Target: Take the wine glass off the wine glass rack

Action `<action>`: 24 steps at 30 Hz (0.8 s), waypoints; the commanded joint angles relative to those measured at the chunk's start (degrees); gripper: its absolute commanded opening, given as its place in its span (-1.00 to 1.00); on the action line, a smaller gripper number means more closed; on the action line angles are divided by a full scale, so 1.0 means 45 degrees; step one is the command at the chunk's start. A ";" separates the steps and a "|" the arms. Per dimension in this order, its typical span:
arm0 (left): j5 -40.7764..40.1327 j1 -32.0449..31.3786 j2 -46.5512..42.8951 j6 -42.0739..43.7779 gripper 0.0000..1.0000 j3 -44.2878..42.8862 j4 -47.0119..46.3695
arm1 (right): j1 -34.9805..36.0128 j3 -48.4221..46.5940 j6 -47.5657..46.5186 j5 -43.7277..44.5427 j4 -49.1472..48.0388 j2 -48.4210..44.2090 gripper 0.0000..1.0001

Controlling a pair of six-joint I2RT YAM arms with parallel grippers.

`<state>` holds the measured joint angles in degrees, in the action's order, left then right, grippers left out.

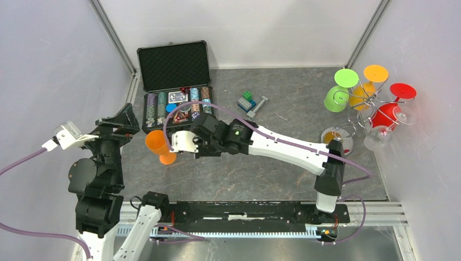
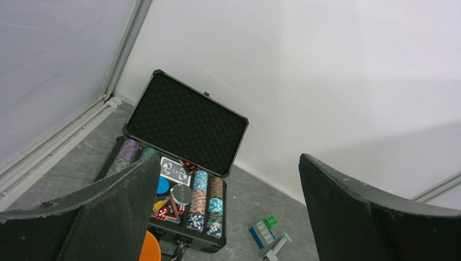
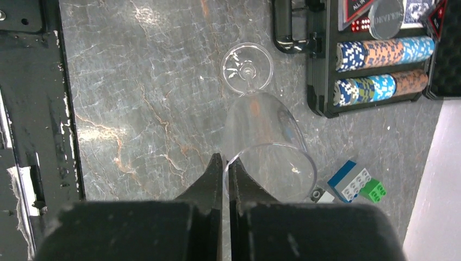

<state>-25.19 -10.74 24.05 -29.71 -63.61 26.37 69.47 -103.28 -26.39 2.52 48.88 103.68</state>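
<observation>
My right gripper (image 1: pixel 175 144) reaches far left, in front of the poker case. In the right wrist view it (image 3: pixel 225 159) is shut on the rim of a wine glass (image 3: pixel 261 130), one finger inside the bowl and one outside. The glass looks see-through there, with its round foot (image 3: pixel 247 68) pointing away, low over the table. In the top view another glass, left of the fingertips, looks orange (image 1: pixel 157 144). The wine glass rack (image 1: pixel 369 106) stands at the far right and holds green, yellow, red and clear glasses. My left gripper (image 2: pixel 228 217) is open, empty and raised at the left (image 1: pixel 122 117).
An open black poker chip case (image 1: pixel 174 81) lies at the back left, also in the left wrist view (image 2: pixel 185 130). A small block stack and a grey tool (image 1: pixel 251 103) lie mid-table. The rack's round base (image 1: pixel 337 138) is beside the right arm. Walls close in on three sides.
</observation>
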 commanded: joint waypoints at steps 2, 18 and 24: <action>-0.0477 -0.0015 0.0083 0.0868 1.00 -0.0336 0.0573 | 0.0405 -0.1787 -0.0533 -0.0320 0.0728 0.0939 -1.00; -0.0311 -0.0010 0.0412 0.1252 1.00 -0.0434 0.0915 | 0.0875 -0.2815 -0.1043 -0.1131 0.1032 0.2034 -0.85; -0.0262 -0.0015 0.0440 0.1252 1.00 -0.0395 0.0897 | 0.0870 -0.2975 -0.1070 -0.0715 0.0968 0.2190 -0.51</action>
<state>-26.00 -10.74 25.23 -26.48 -64.10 31.16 73.12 -113.45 -30.35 -1.78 53.80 112.62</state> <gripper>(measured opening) 0.993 0.209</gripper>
